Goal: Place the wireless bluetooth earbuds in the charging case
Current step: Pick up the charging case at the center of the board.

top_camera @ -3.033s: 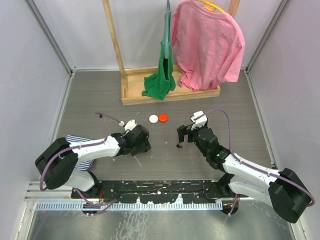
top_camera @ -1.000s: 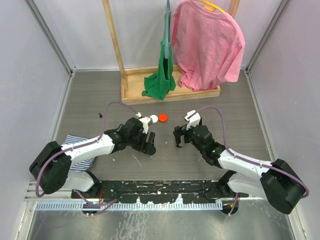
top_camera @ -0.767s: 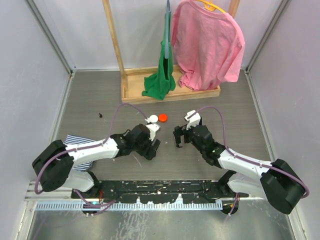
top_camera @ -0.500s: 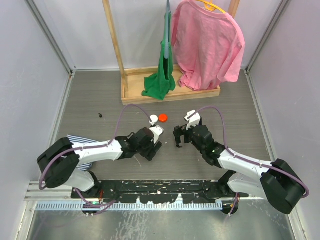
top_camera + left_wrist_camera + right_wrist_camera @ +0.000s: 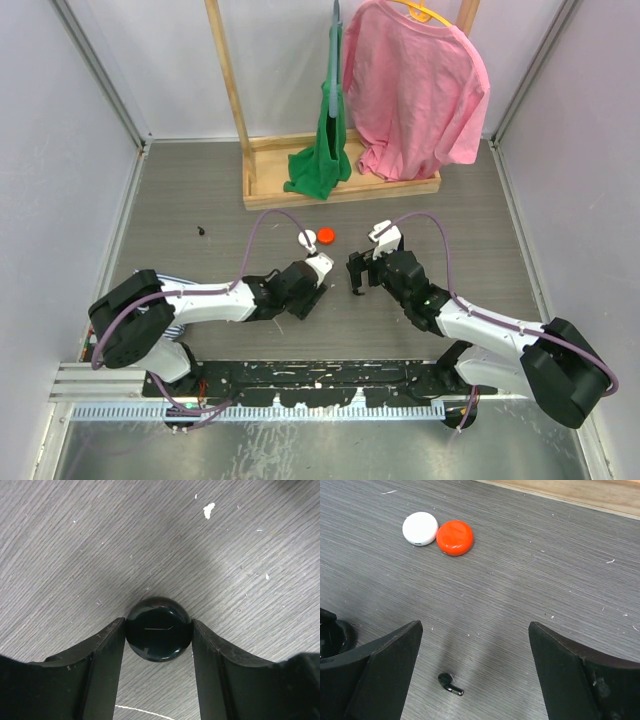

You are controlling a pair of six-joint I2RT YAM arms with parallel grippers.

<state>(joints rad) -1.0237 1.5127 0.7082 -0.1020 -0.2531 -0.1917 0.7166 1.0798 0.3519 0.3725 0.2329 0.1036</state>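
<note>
Your left claw (image 5: 158, 635) pinches the black charging case (image 5: 157, 627) from both sides on the bench (image 5: 545, 570). One earbud (image 5: 451, 684) lies loose below your right claw (image 5: 475, 630), which is spread wide. Next, likely, lower and close on it.

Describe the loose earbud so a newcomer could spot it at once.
Start at the wooden rack base at the back, then come forward past the white disc and red disc. Further forward lies the earbud: tiny, black, stemmed, unlike those round discs.
</note>
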